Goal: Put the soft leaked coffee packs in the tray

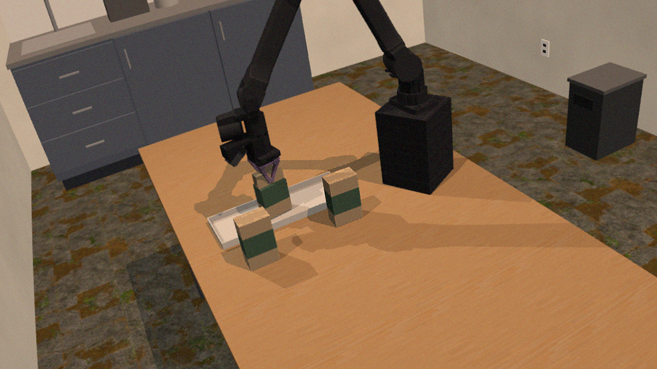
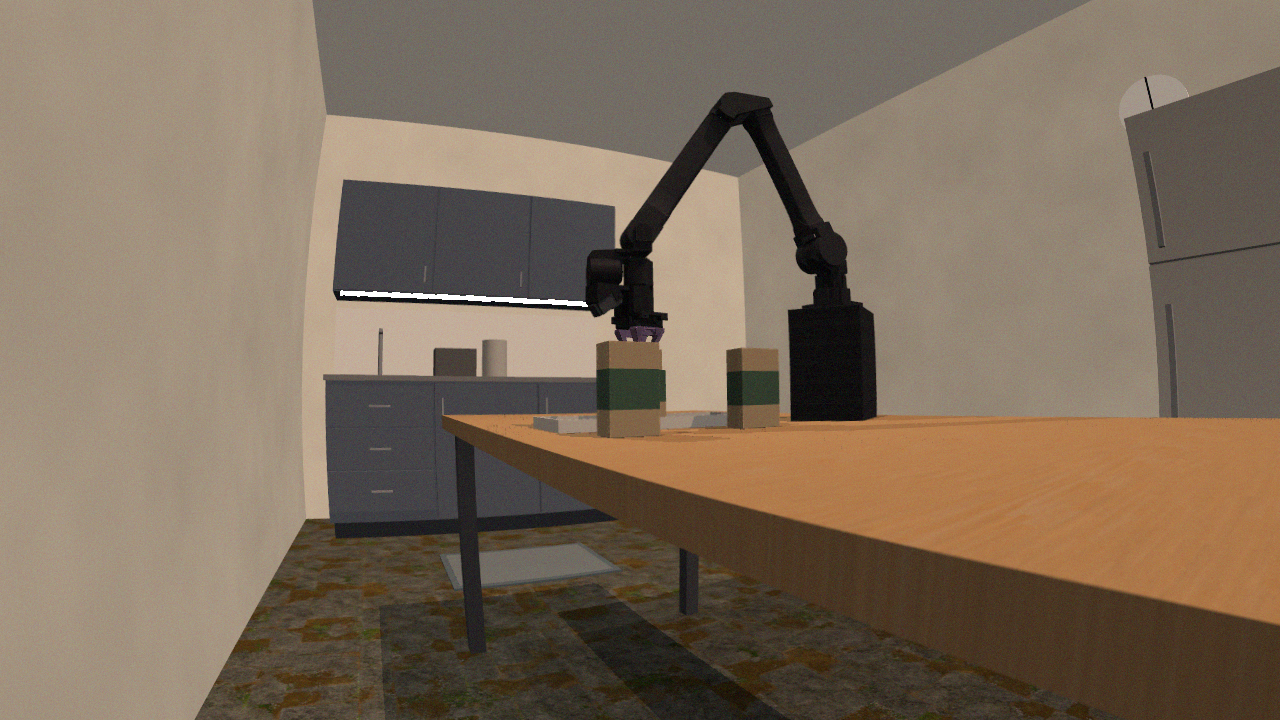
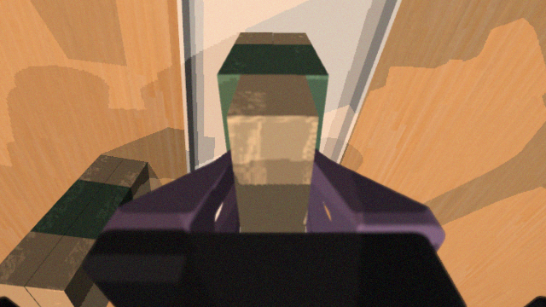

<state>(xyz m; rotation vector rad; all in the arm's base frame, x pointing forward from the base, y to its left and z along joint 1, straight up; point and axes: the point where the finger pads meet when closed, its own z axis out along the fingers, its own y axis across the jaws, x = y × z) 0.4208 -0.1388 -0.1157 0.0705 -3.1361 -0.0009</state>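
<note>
My gripper [image 1: 267,173] is shut on the top of a tan coffee pack with a green band [image 1: 272,193]. The pack is upright over the flat white tray [image 1: 269,210], low in it; I cannot tell whether it touches the tray floor. In the wrist view the held pack [image 3: 273,124] sits between my purple fingers, with the tray [image 3: 273,26] under it. A second pack [image 1: 256,237] stands on the table in front of the tray's left part. A third pack [image 1: 342,195] stands by the tray's right end. In the exterior view the front pack [image 2: 629,388] hides most of the held one.
The arm's black base [image 1: 415,140] stands on the table right of the tray. A grey cabinet [image 1: 160,73] stands behind the table and a dark bin [image 1: 603,109] stands on the floor at the right. A fridge [image 2: 1208,250] stands at the far right.
</note>
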